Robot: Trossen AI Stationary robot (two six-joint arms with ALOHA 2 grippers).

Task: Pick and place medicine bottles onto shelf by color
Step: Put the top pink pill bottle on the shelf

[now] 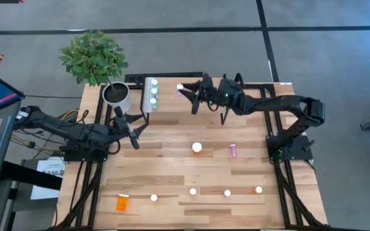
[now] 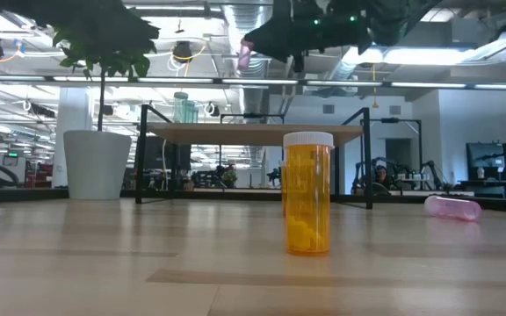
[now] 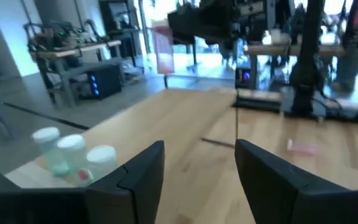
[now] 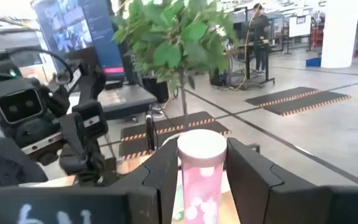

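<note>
My right gripper is shut on a pink bottle with a white cap, high above the left half of the shelf. Seen in the low view, the shelf is a light board on black legs. Several green bottles stand on the shelf's left end; the left wrist view shows these green bottles too. My left gripper hangs open in front of the shelf's left end and touches nothing. A large orange bottle stands upright mid-table. Another pink bottle lies on its side. My right gripper pinches the pink bottle between its two fingers, by the white cap. The fingers reach in about level from the table's right. The bottle is lifted clear, roughly upright, above the shelf.
A white plant pot stands left of the shelf. Near the front edge, an orange bottle lies on its side and several small bottles stand in a row. Open tabletop lies between that row and the shelf.
</note>
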